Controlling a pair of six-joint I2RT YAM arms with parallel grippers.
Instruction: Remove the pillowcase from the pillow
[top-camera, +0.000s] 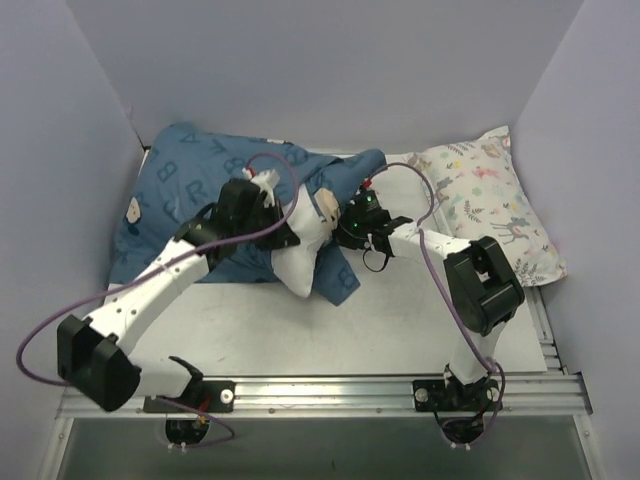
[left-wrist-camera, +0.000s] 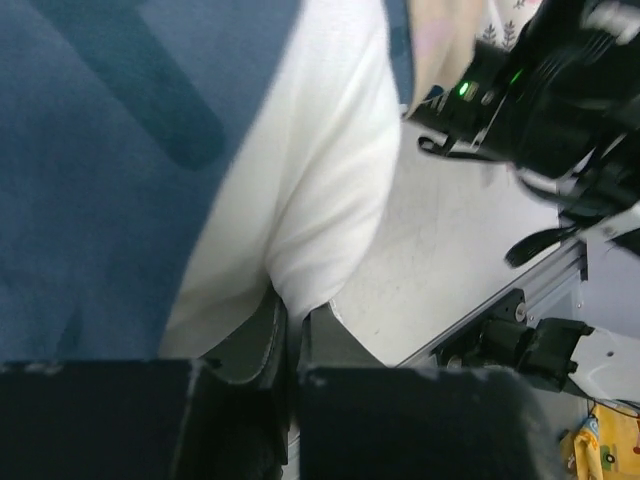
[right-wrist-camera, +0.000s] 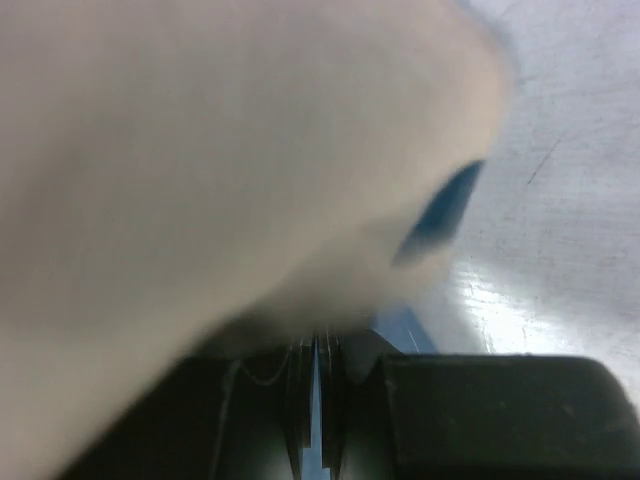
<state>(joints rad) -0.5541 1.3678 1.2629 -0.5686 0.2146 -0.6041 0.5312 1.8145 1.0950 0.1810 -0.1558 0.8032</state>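
The dark-blue pillowcase (top-camera: 190, 190) with printed letters lies at the back left, its open end bunched toward the middle. A corner of the white pillow (top-camera: 303, 262) sticks out of it. My left gripper (top-camera: 293, 238) is shut on that white pillow corner; the left wrist view shows the pillow (left-wrist-camera: 320, 180) pinched at the left gripper (left-wrist-camera: 292, 318), with blue pillowcase (left-wrist-camera: 110, 150) beside it. My right gripper (top-camera: 343, 228) is shut on the pillowcase edge by the cream face patch (top-camera: 327, 205). In the right wrist view, the right gripper (right-wrist-camera: 318, 350) pinches thin blue fabric under blurred cream cloth (right-wrist-camera: 200, 150).
A smaller white pillow with pastel floral and deer print (top-camera: 490, 200) lies at the back right. Grey walls close in the left, back and right sides. An aluminium rail (top-camera: 330, 390) runs along the near edge by the arm bases.
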